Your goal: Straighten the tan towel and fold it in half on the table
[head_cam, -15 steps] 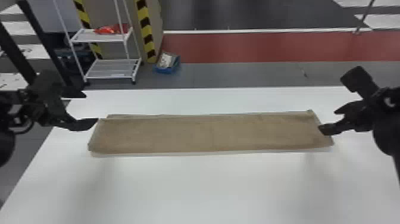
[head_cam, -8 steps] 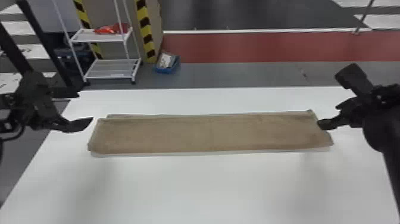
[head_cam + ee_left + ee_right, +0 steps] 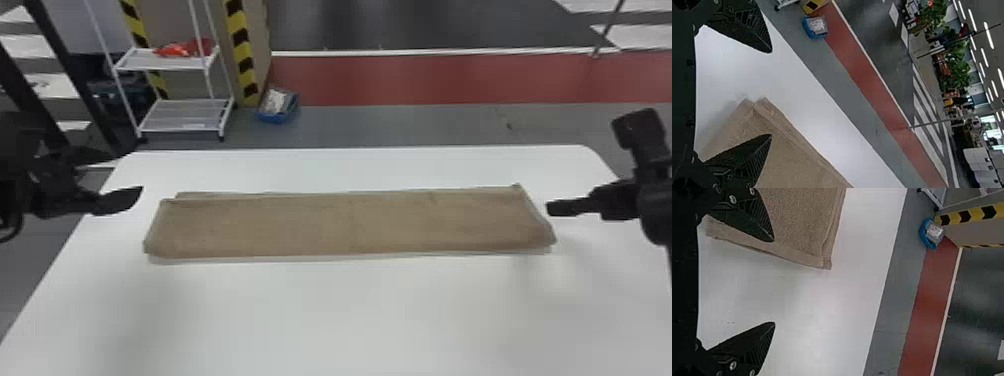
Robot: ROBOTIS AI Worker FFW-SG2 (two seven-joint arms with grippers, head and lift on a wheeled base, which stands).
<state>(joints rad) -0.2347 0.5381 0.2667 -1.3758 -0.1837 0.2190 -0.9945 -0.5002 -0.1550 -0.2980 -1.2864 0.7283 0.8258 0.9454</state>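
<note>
Tan cloth towel: a long, narrow folded band (image 3: 350, 225) lying flat on the white-topped bench (image 3: 350, 320), running from near its left edge towards its right edge, and nearer its far edge than its near one.
Towel's outline: mostly straight along the sides, with slanting ends, so the side facing the bench's near edge is the longer one.
Towel's layers: a lower layer peeks out along the far side at the left end (the stack is slightly out of line there), and the left wrist view shows two corner tips side by side.
Towel's surface: finely textured and mostly smooth, with a faint crease towards the far right corner; the right wrist view shows a hem-like band along that end and layered edges at the corner.
Left gripper (image 3: 140, 167): by the bench's left edge, near the towel's left end but apart from it, the fingers spread wide.
Right gripper (image 3: 550, 207): just beside the towel's right end, towards the bench's right edge; the right wrist view shows its fingers wide open.
Floor past the bench's far edge: a white metal rack (image 3: 185, 115) and a small blue bin (image 3: 275, 119).
</note>
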